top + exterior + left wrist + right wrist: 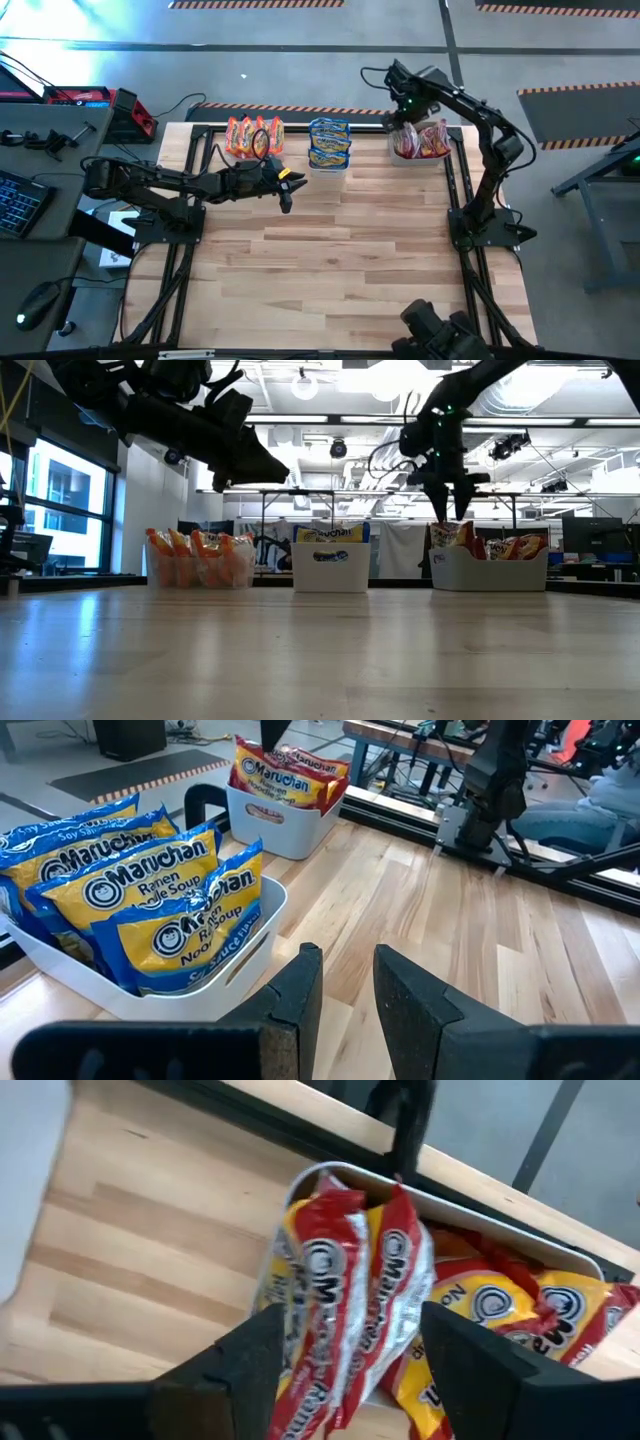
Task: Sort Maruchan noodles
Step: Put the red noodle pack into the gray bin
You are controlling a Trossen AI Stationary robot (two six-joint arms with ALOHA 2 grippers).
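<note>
Wooden table (340,250), seen from above. You see the Maruchan noodles sorted along its far edge: orange packets (253,137) at left, blue packets (329,142) in the centre bin (330,567), red packets (420,140) in the right bin (489,570). Your right gripper (345,1355) hangs parted over a red packet, gripping nothing. Your left gripper (345,990) hovers near the blue packets, slightly open, empty.

Three bins in row along table's (330,260) far edge: left bin (254,138), middle bin (329,144), right bin (420,141). Noodle packets (150,905) upright inside each.
</note>
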